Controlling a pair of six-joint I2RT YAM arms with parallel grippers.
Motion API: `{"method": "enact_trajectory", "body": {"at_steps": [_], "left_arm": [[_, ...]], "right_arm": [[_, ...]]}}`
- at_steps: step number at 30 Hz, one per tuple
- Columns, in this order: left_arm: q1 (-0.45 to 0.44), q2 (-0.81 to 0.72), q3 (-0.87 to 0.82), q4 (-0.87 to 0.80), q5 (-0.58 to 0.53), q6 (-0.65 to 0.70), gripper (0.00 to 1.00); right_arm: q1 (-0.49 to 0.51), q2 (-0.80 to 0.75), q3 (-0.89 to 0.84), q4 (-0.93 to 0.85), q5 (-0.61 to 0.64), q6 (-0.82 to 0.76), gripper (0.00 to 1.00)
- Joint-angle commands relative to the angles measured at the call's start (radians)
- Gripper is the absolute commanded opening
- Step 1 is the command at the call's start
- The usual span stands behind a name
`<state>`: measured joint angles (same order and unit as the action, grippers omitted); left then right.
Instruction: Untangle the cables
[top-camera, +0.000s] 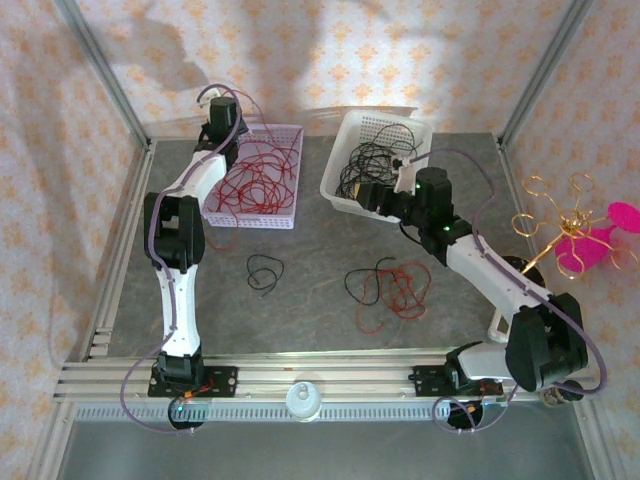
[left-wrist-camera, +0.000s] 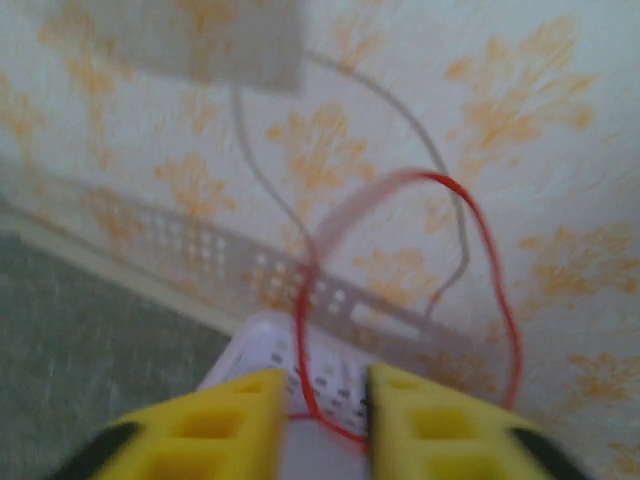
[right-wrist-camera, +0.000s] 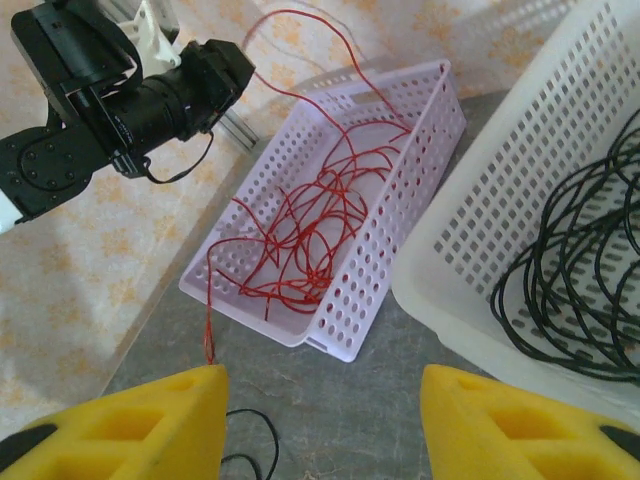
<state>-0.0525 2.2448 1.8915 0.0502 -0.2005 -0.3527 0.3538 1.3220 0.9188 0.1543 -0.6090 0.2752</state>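
Observation:
Red cables (top-camera: 258, 180) lie piled in a lilac basket (top-camera: 290, 215) at the back left. My left gripper (left-wrist-camera: 325, 385) hangs over that basket's end with its yellow fingers apart; a red cable loop (left-wrist-camera: 505, 300) runs through the gap. Black cables (top-camera: 375, 160) fill a white basket (top-camera: 345, 200). My right gripper (right-wrist-camera: 325, 375) stands open and holds nothing, above the table in front of the lilac basket (right-wrist-camera: 400, 210) and the white one (right-wrist-camera: 500, 200). A red-and-black tangle (top-camera: 400, 290) lies on the table, with a lone black cable (top-camera: 263, 272) to its left.
A red strand hangs over the lilac basket's near corner (right-wrist-camera: 208, 320) to the table. Metal frame posts (top-camera: 105, 80) and papered walls close in the sides and back. A pink and gold wire ornament (top-camera: 575, 240) stands at the right, outside the frame. An aluminium rail (top-camera: 300, 375) runs along the near edge.

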Motion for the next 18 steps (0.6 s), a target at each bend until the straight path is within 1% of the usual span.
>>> {"method": "enact_trajectory", "body": {"at_steps": [1, 2, 4, 5, 6, 7, 8, 10, 12, 15, 17, 18], "left_arm": [[-0.009, -0.05, -0.034, -0.075, -0.037, -0.039, 0.47], [-0.01, -0.057, -0.05, -0.104, -0.054, -0.044, 0.47], [-0.011, -0.097, -0.114, -0.108, -0.059, -0.051, 0.5], [-0.01, -0.13, -0.161, -0.09, -0.045, -0.05, 0.55], [-0.013, -0.161, -0.2, -0.071, -0.027, -0.046, 0.64], [-0.016, -0.193, -0.225, -0.074, -0.018, -0.042, 0.89], [-0.021, -0.224, -0.244, -0.092, -0.014, -0.038, 0.98], [-0.032, -0.295, -0.292, -0.126, -0.019, -0.026, 0.95], [-0.039, -0.413, -0.395, -0.13, -0.058, -0.033, 0.92], [-0.039, -0.624, -0.661, -0.078, -0.055, -0.055, 0.88], [-0.039, -0.75, -0.823, -0.06, -0.014, -0.047, 0.79], [-0.038, -0.807, -0.898, -0.054, 0.024, -0.035, 0.73]], "right_arm": [[0.008, 0.008, -0.008, 0.023, 0.024, 0.023, 0.53], [0.008, 0.009, -0.008, 0.016, 0.028, 0.021, 0.53], [0.007, 0.008, -0.006, 0.007, 0.037, 0.016, 0.53], [0.007, 0.008, -0.006, 0.002, 0.043, 0.014, 0.54], [0.007, 0.009, -0.006, 0.001, 0.044, 0.015, 0.54], [0.008, 0.012, -0.006, 0.001, 0.044, 0.015, 0.53], [0.008, 0.015, -0.006, 0.001, 0.042, 0.017, 0.54], [0.008, 0.02, -0.009, 0.002, 0.039, 0.023, 0.54], [0.008, 0.023, -0.018, 0.005, 0.04, 0.028, 0.54], [0.008, 0.025, -0.032, 0.012, 0.044, 0.03, 0.54], [0.008, 0.025, -0.038, 0.015, 0.045, 0.031, 0.54], [0.008, 0.025, -0.041, 0.016, 0.045, 0.03, 0.54]]}}
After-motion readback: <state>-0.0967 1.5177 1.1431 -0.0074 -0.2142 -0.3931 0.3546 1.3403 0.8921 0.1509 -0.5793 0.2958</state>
